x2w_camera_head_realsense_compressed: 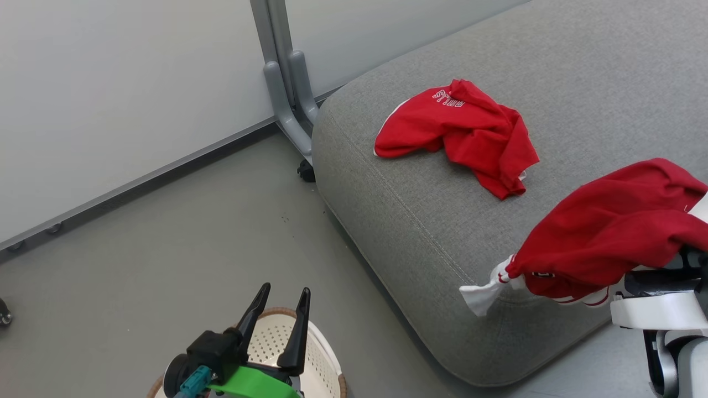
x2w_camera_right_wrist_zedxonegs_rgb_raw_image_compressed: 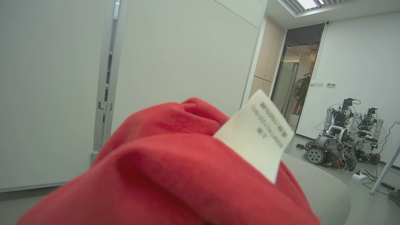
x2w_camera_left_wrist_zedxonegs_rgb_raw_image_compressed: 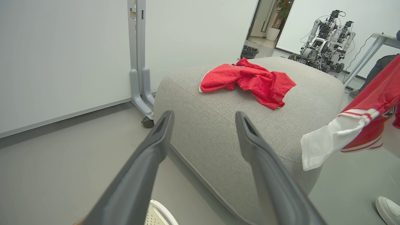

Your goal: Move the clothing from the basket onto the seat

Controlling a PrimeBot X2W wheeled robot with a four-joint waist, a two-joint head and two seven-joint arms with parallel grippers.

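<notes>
Clothing piece (x2w_camera_head_realsense_compressed: 608, 232) pinched in my right hand (x2w_camera_head_realsense_compressed: 658, 284) overhangs the seat (x2w_camera_head_realsense_compressed: 420, 221) edge, left hand (x2w_camera_head_realsense_compressed: 286, 288) wide; early release could drop it floorward.

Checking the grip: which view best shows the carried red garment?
Head view: the carried garment shows nearly whole, bunched, white end dangling. Left wrist view catches that striped end; right wrist view, close-up red folds and a label.

head looks down, left wrist low and level, both on the seat (x2w_camera_head_realsense_compressed: 581, 72); right wrist against clothing (x2w_camera_right_wrist_zedxonegs_rgb_raw_image_compressed: 156, 175).
</notes>
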